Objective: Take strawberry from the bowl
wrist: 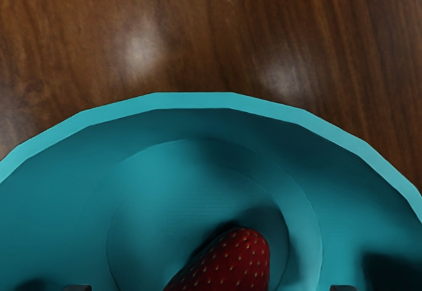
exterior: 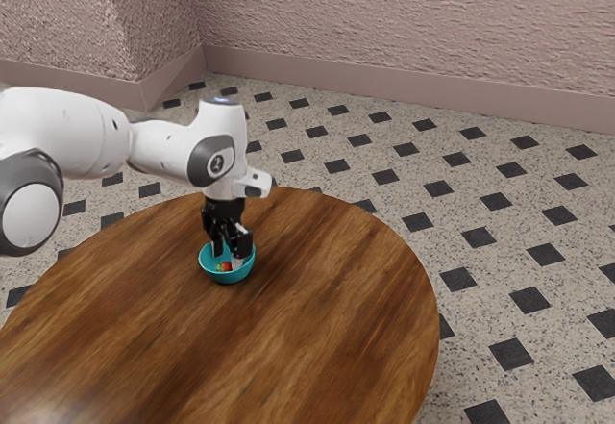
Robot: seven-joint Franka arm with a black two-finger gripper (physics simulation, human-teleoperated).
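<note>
Strawberry (exterior: 225,266): lying in the bowl, on its floor, red flank up in the wrist view; not lifted, so the main part of the task is undone.
Bowl (exterior: 227,279): teal, upright on the table (exterior: 288,347), with the berry inside its rim.
Gripper (exterior: 227,257): lowered to the bowl, pointing down, its tips reaching inside the rim.
Fingers (exterior: 238,263): released and standing well apart, one to either side of the strawberry, with nothing grasped between them.
Arm (exterior: 163,150): reaching in from the exterior view's left, the hand above the bowl.
Done so far: the approach, by the look of it; the hand is over the right bowl and appears roughly lined up with the fruit.
Step in hand: probably the last settling before the grasp.
Left to do: closing on the strawberry from both sides, raising it clear of the rim, then bringing it out and away from the bowl.
Overall progress: likely under half, since the berry has yet to leave the bowl.
</note>
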